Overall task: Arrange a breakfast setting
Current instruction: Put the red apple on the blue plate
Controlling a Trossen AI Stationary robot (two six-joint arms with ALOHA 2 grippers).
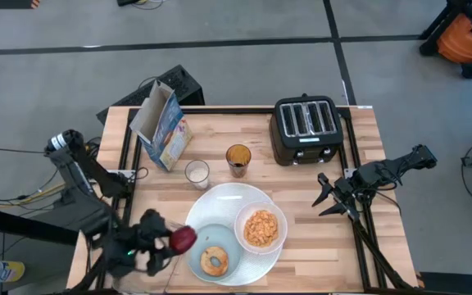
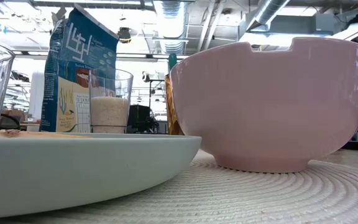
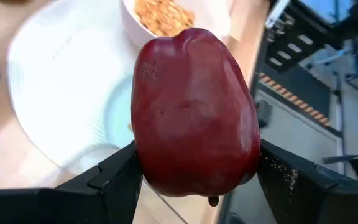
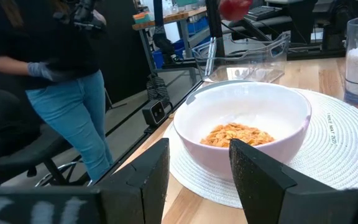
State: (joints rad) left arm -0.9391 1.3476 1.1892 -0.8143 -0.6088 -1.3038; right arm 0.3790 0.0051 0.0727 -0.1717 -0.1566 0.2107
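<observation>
We carry the apple.
Our left gripper (image 1: 169,242) clamps the red apple (image 3: 194,112); large white placemat (image 1: 220,201) lies beyond.

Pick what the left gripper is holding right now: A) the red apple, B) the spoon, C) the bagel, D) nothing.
A: the left gripper is closed on the red apple, its dark fingers pressing both sides in the left wrist view; the high view shows the apple held at the left edge of the large white placemat, while the bagel lies on the small blue plate.
</observation>
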